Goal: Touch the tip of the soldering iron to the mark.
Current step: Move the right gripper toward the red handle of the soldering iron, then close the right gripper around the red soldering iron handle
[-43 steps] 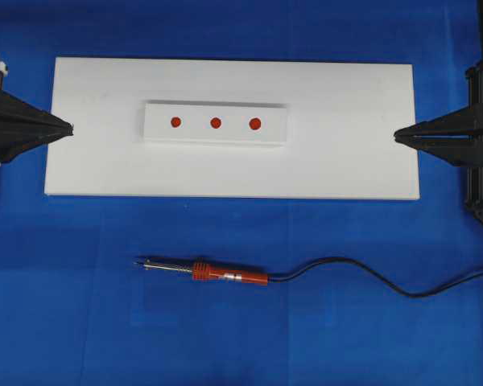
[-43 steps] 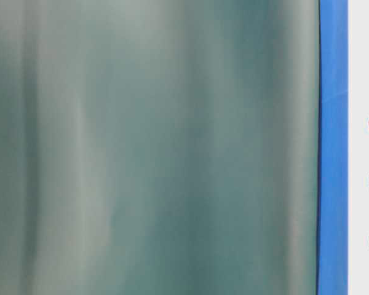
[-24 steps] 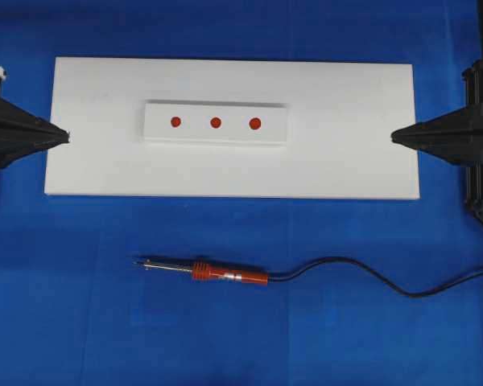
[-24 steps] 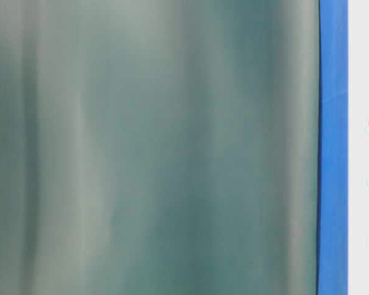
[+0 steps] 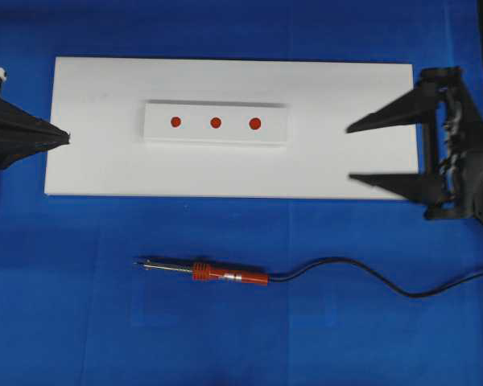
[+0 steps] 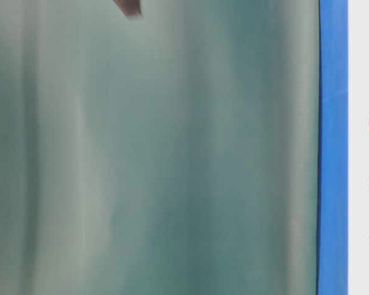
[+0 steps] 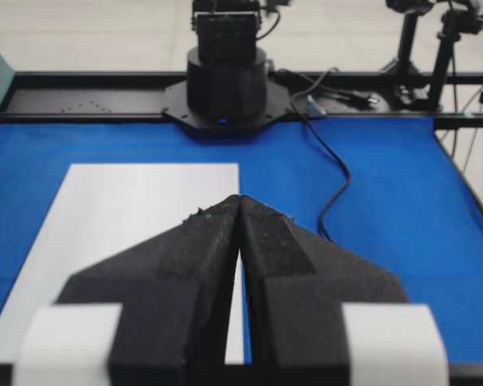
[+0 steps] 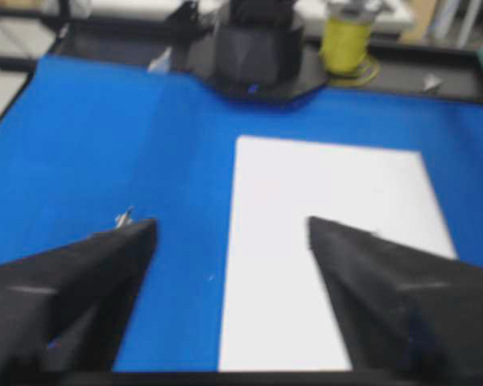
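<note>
At six o'clock on the worktop [image 5: 64, 322], the soldering iron [image 5: 217, 273] lies ungrasped. Right gripper [image 5: 350, 153] jaws are spread, probably to take it; left gripper [image 5: 67, 137] jaws are clenched, empty.

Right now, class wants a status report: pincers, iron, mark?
Left pincer shut, right pincer open, both empty. Iron lies untouched on the cloth. Mark unobstructed.

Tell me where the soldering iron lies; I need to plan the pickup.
In the overhead view the soldering iron lies flat on the blue cloth, below the white board, tip pointing left.
</note>
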You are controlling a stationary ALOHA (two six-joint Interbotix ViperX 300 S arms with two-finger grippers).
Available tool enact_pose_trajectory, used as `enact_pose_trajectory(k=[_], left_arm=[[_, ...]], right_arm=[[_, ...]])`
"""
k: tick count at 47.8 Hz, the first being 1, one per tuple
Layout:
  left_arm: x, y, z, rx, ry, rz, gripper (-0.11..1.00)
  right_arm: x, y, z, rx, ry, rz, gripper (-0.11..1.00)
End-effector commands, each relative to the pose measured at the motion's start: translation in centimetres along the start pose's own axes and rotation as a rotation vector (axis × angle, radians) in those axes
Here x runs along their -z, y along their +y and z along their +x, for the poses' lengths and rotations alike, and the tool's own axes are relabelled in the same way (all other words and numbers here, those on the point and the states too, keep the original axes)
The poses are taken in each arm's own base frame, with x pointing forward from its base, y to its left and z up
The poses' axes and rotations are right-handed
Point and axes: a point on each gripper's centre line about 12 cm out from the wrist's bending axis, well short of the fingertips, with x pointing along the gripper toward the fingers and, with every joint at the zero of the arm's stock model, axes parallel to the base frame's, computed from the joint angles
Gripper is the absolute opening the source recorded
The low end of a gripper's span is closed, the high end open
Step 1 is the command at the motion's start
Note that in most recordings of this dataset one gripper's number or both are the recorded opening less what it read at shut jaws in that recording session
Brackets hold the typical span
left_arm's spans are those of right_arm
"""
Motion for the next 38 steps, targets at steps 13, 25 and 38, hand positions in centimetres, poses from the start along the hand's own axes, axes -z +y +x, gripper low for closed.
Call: enact_pose_trajectory(k=[13, 25, 38], left_arm=[[-0.3, 0.0, 0.1, -0.001, -0.009, 0.002, 0.0], [-0.2, 0.0, 0.1, -0.001, -0.009, 0.003, 0.0], [-0.1, 0.0, 0.0, -0.001, -0.006, 0.003, 0.0]], right_arm=[[1.1, 2.5, 6.3, -0.049, 0.117, 0.099, 0.86], [4.1, 3.4, 10.9, -0.029, 0.245, 0.177, 0.86], [8.9, 3.7, 15.0, 0.027, 0.361, 0.264, 0.86]])
